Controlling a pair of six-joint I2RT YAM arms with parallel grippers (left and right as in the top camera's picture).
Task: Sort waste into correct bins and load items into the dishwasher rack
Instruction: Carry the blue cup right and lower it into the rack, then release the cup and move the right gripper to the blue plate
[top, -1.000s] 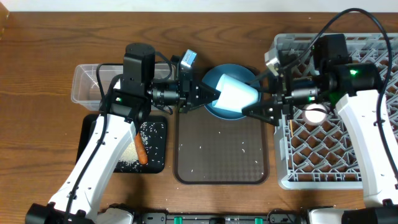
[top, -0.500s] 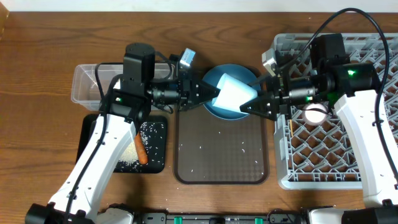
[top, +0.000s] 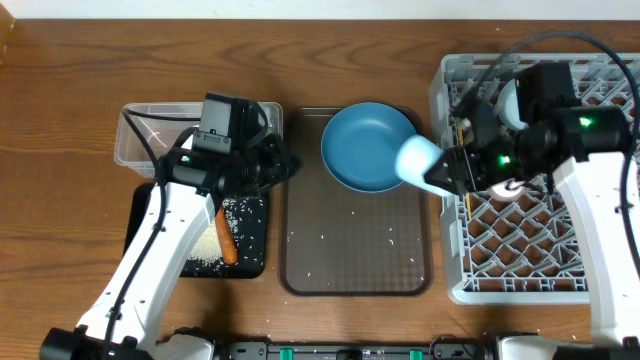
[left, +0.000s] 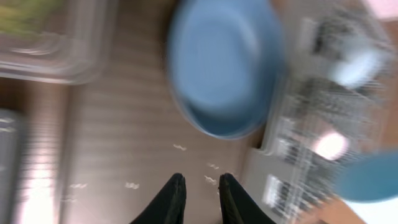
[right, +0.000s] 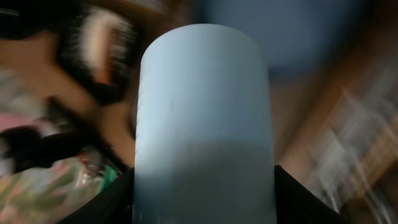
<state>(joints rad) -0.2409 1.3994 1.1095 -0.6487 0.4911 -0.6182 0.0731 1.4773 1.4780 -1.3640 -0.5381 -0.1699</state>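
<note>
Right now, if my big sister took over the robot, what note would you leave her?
Left gripper: nearly shut, empty, over the brown tray.
Right gripper: shut on the light blue cup, beside the rack.
Done: carrot and some rice lie in the black tray.
Left: rack the cup and the blue plate; clear the loose grains off the brown tray.
</note>
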